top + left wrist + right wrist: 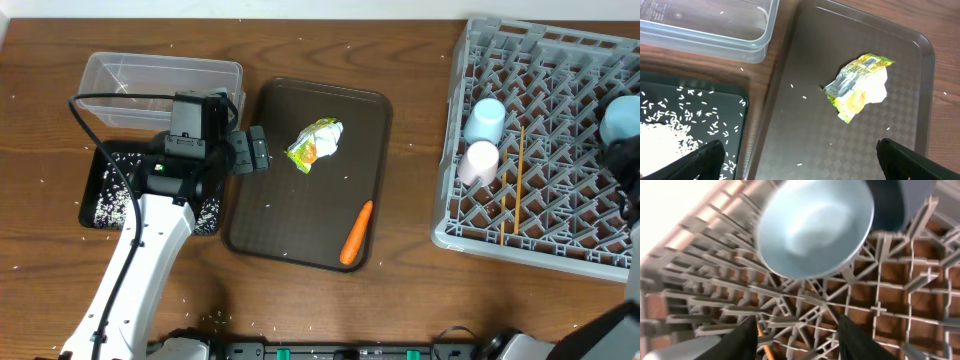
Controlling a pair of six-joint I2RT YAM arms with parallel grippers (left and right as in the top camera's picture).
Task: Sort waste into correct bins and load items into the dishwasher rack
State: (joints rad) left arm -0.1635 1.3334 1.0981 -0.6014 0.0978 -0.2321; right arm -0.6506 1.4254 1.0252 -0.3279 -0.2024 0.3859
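Observation:
The crumpled wrapper [315, 142] lies on the brown serving tray, and it also shows in the left wrist view [860, 85]. The orange carrot [357, 232] lies at the tray's front right. My left gripper [255, 150] is open and empty over the tray's left edge [800, 165], short of the wrapper. The clear tub [160, 75] and the black tray [105, 195] sit at the left. The grey rack [550, 60] holds a light blue cup [487, 120], a pink cup [479, 163] and chopsticks [519, 185]. My right gripper [800, 340] is open over the rack, just below the bowl [815, 225]. The food scrap and the plate are not seen.
The dark brown serving tray [290, 220] lies in the middle of the wooden table. White rice grains cover the black tray [670, 125] and dot the table. My left arm lies across the black tray. The rack [890, 290] fills the right wrist view.

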